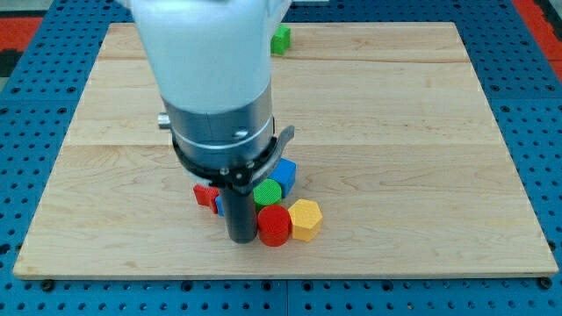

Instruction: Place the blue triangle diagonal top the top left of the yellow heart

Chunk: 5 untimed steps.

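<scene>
A robotics lab bench is shown rather than any home or shop. A pale wooden board (369,132) is laid flat on a blue perforated base plate (527,105) with a regular grid of holes, of the kind used for fixing test rigs. At the far left a patch of red surface (26,22) is seen beyond the plate. A white and grey robot arm (215,88) is mounted over the board.

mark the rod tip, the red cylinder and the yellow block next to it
my tip (241,240): camera view, very bottom end of the dark rod, just left of the red cylinder.
red cylinder (274,225): camera view, its round top face.
yellow hexagonal block (306,219): camera view, middle of its top face, touching the cylinder's right side.
</scene>
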Each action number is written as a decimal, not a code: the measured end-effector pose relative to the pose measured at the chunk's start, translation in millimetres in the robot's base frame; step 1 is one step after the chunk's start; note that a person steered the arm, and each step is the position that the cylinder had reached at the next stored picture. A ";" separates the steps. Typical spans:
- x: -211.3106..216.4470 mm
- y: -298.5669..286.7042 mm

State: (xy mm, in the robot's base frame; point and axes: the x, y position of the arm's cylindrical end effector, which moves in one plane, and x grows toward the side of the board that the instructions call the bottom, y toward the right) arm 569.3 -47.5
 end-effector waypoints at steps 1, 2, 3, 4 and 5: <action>-19.6 0.0; -33.3 0.0; -39.3 0.0; -45.7 0.0; -51.3 -7.6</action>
State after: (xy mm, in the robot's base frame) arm 517.9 -55.1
